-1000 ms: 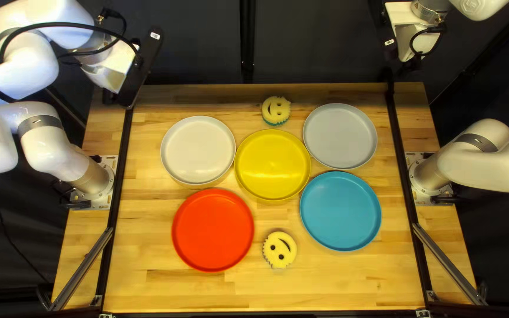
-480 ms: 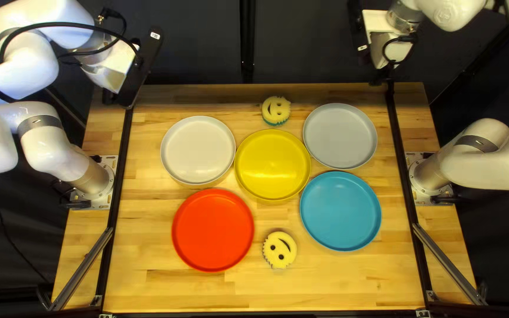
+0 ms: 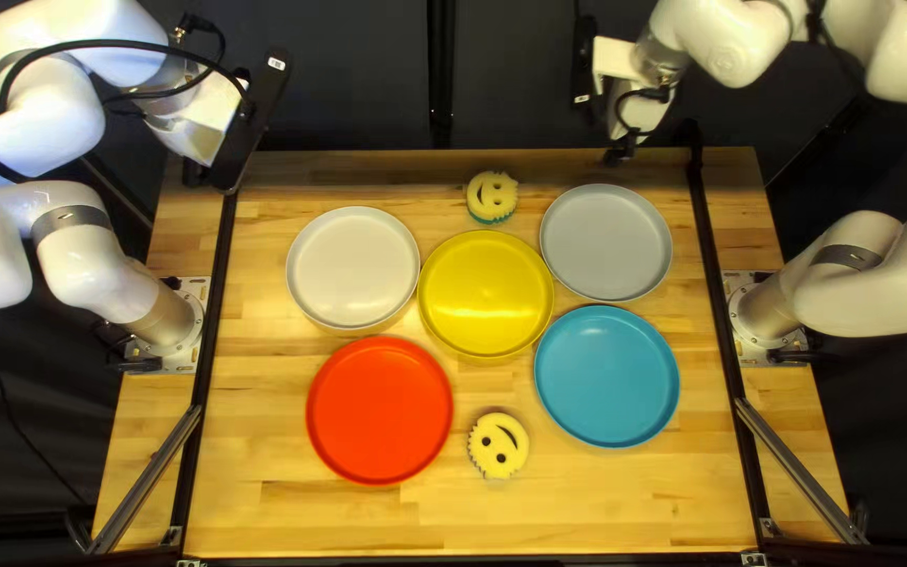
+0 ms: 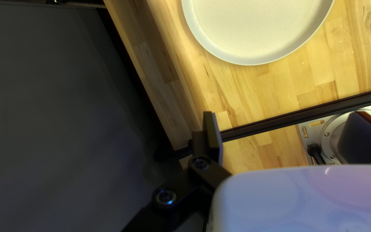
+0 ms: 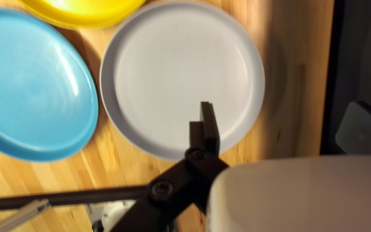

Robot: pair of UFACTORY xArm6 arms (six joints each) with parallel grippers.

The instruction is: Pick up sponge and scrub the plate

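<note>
Released and empty at the left end effector (image 4: 285,138): fingers spread wide, nothing between them. Hangs over the far left corner of the pale wooden surface (image 3: 453,512). Ahead of it, well apart, lies a round cream plate (image 4: 256,29).

Likewise released and empty at the right end effector (image 5: 285,129). Hovers high over the far side of the surface. Under and just ahead of its visible finger lies a round pale grey plate (image 5: 182,74). Beside that plate, a round sky-blue plate (image 5: 34,87) and the rim of a round yellow plate (image 5: 82,13).

Between the two end effectors, nearer the right one and touched by neither, lies a round yellow smiley sponge (image 3: 491,197). Rests flat, face up, teal layer showing at its near edge. Round with a scalloped rim, so no long axis to tell.

Well apart from both end effectors lies a second smiley sponge (image 3: 498,445), flat and face up, face turned askew, between a round orange-red plate (image 3: 379,409) and the blue one.
</note>
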